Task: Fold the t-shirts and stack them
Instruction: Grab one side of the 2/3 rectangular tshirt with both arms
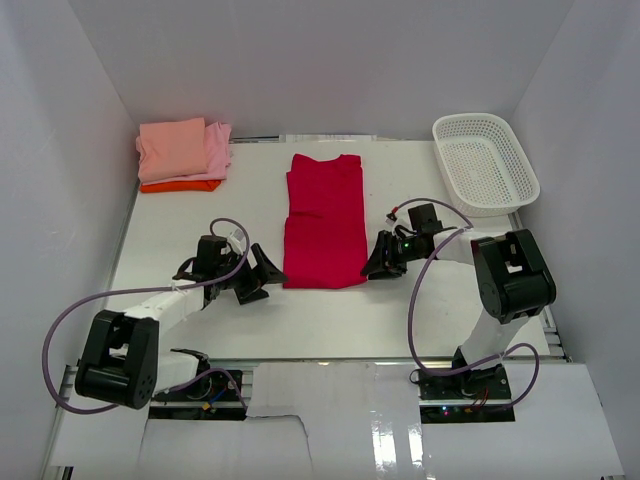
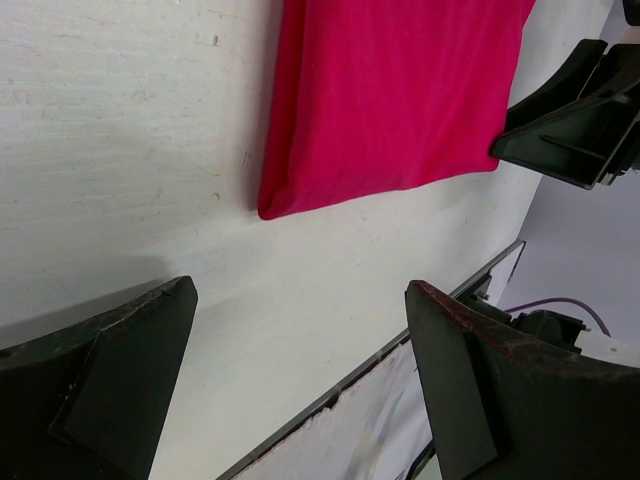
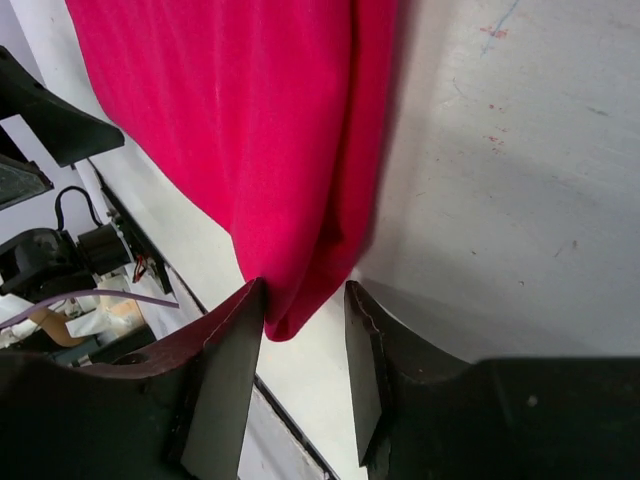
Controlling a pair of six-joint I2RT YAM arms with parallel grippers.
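Nearest, along the near side of the table, only bare white surface. Just beyond, on the left, the left gripper, low over the tabletop beside the near left corner of the red t-shirt and apart from the cloth. Fully released, its fingers spread wide with only table between.

Opposite, on the right, the right gripper, down at the shirt's near right corner. Half drawn in and straddling that folded corner, one finger against the cloth, a sliver of gap at the other, so not clamped on it.

Between the two, in the middle of the table, the red t-shirt itself: flat, folded into a long narrow strip running from near to far, the near part doubled over in a thicker layer.

Farther back, in the far left corner, a stack of folded shirts: the salmon-pink t-shirt on top, the light pink t-shirt showing at its right side, the orange t-shirt at the bottom.

In the far right corner, a white lattice basket, well apart from all the shirts.
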